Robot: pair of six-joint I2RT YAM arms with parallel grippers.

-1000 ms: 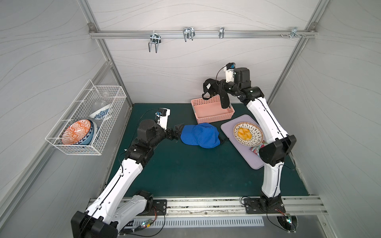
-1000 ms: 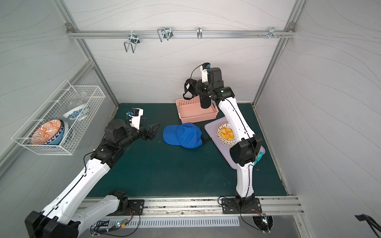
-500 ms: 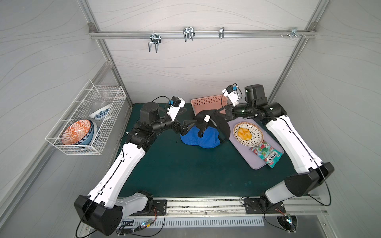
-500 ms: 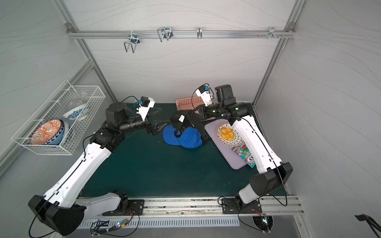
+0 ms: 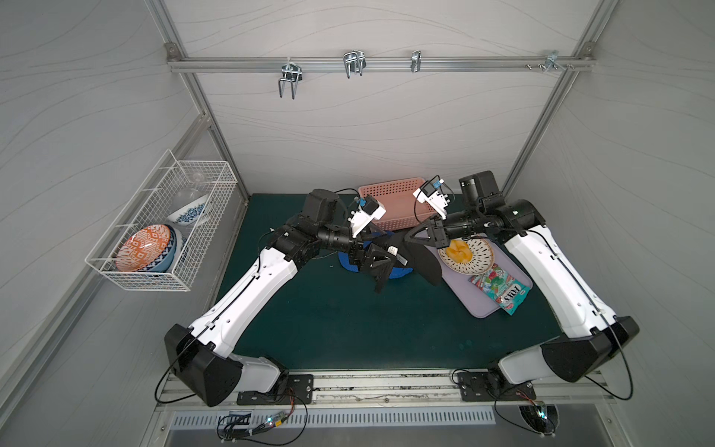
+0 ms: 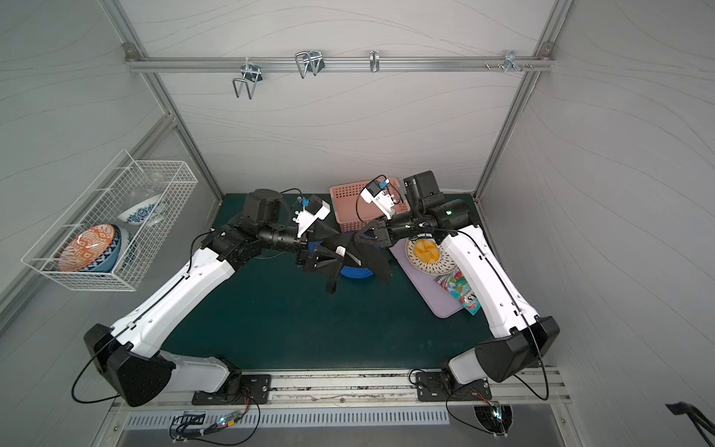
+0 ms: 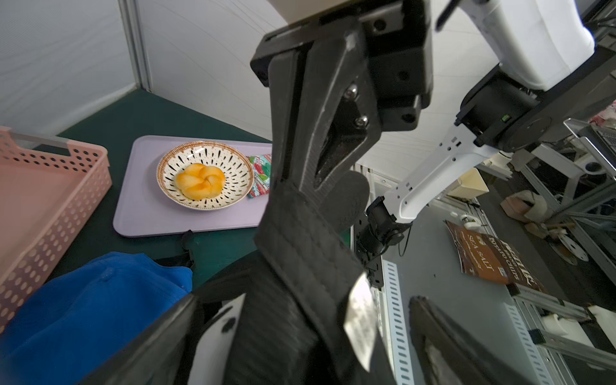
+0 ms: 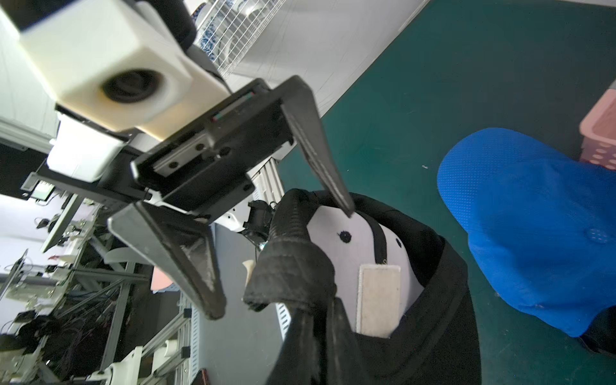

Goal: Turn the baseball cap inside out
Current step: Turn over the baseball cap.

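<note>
The black baseball cap (image 5: 425,263) is hanging in the air above the green counter (image 5: 329,321), about midway between the two arms and not lying on anything. The right tool (image 7: 290,186) is pinching the cap's edge, with its fingers clamped tight on the fabric. The cap is dangling from it, and its whitish lining (image 8: 350,240) and sewn-in label are facing the left arm. The left tool (image 8: 280,260) is spread about as wide as it goes and isn't gripping anything. It's straddling the rim: one fingertip (image 8: 343,200) is touching the lining just inside the cap, and the other finger is sitting outside. A bunched black band of the rim is poking up in the gap between them. A blue cap (image 8: 533,216) is lying on the counter right underneath, and in both top views the black cap is partly covering it.
</note>
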